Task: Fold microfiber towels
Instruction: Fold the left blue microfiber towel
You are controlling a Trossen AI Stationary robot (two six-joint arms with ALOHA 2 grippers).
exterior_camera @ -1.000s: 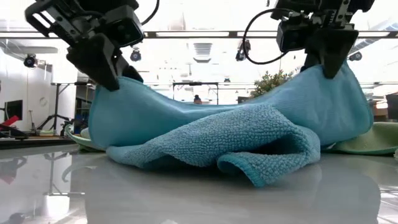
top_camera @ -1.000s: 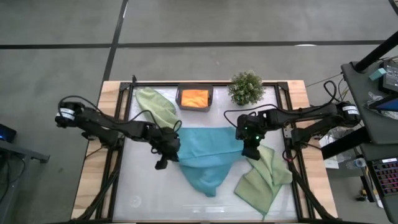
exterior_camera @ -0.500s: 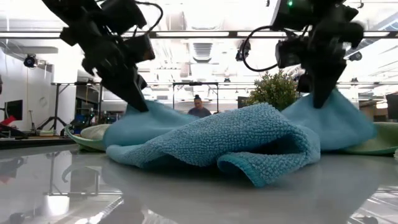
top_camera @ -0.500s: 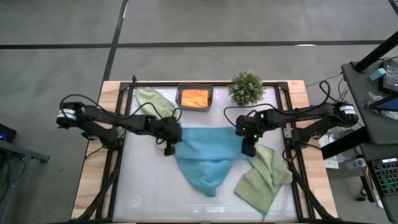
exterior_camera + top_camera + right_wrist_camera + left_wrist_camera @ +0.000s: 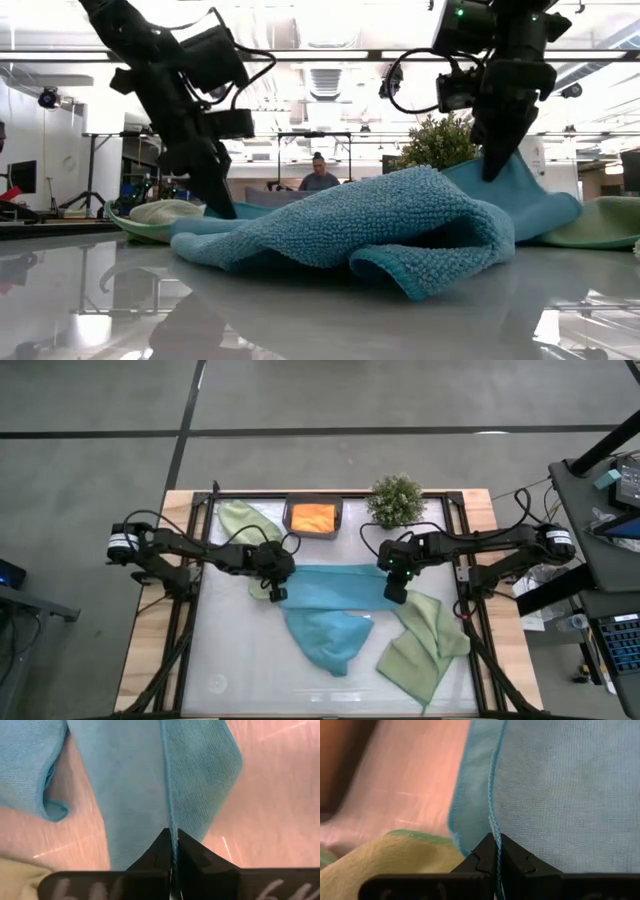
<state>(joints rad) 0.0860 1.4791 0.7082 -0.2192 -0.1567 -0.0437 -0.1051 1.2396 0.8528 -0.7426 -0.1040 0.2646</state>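
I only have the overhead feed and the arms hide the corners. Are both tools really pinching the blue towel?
Observer: Yes. The left tool is shut on the blue towel's hemmed edge.
Operator: And the right?
Observer: The right tool is shut on an edge too, with cloth hanging either side.
Operator: Is the towel off the table?
Observer: Only partly; from table height its front fold rests on the table.

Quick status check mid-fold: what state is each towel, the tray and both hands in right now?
Teal-blue towel: rumpled, edge pinched at two points.
Left hand: shut on teal-blue towel.
Right hand: shut on teal-blue towel.
Green towel at back: crumpled, unfolded.
Green towel at right: loose, unfolded.
Orange towel: folded, in tray.
Tray: holding orange towel.
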